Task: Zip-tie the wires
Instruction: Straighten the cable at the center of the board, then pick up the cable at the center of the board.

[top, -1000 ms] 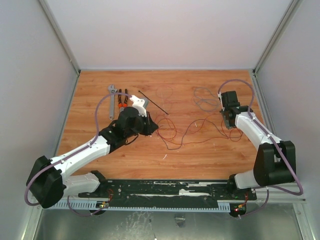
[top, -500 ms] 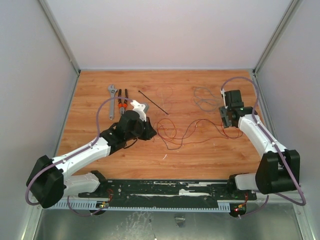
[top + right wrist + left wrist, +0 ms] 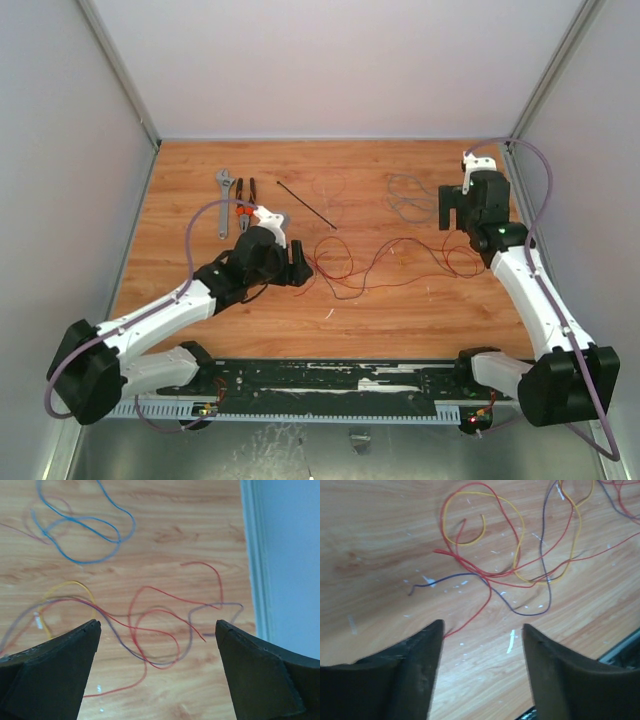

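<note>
Top view: the left arm is reaching forward and inward across the table (image 3: pixel 180 180), its left gripper (image 3: pixel 298 262) hanging low at the left end of the wires (image 3: pixel 370 262). The right arm is stretching up along the right side, with the right gripper (image 3: pixel 452 212) poised near the tangle's right end.

Left wrist view: the left gripper (image 3: pixel 482 630) is holding its jaws spread, nothing between them; one red strand is ending just beside the left finger.

Right wrist view: the right gripper (image 3: pixel 157 625) is holding its jaws wide apart and gripping nothing, with looped strands lying on the wood below.

The wires are lying loose and unbundled across the middle of the table as thin red, maroon, purple and yellow strands, crossing and curling in open loops. The zip tie (image 3: pixel 306 206), a thin dark strip, is lying diagonally beyond the wires, apart from both grippers. A wrench (image 3: pixel 224 200) and pliers (image 3: pixel 243 200) are lying side by side to its left.
</note>
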Robot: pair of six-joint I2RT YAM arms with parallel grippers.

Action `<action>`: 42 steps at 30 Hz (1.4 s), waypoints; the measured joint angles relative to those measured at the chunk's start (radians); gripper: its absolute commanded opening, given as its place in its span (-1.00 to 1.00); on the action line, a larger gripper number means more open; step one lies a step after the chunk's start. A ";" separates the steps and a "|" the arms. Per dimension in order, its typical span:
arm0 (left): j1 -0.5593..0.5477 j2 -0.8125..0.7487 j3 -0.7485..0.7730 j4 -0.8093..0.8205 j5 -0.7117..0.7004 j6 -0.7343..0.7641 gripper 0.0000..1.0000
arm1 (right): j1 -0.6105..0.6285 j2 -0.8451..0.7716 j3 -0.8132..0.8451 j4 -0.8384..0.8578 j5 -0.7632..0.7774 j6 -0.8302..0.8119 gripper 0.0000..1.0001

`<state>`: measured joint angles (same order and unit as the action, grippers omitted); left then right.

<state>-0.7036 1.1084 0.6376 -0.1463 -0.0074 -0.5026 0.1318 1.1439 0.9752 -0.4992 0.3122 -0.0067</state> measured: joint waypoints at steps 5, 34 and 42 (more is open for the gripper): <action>0.013 -0.114 0.024 -0.067 -0.079 0.019 0.97 | -0.003 0.055 0.051 0.075 -0.149 0.055 0.98; 0.061 -0.312 0.162 -0.144 -0.136 0.076 0.97 | -0.050 0.874 0.503 0.156 -0.269 0.076 -0.01; 0.061 -0.295 0.146 -0.142 -0.124 0.076 0.97 | -0.051 0.919 0.503 0.148 -0.282 0.070 -0.57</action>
<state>-0.6426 0.8135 0.7841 -0.2882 -0.1310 -0.4263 0.0807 2.0632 1.4784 -0.3515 0.0307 0.0631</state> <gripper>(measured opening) 0.982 0.379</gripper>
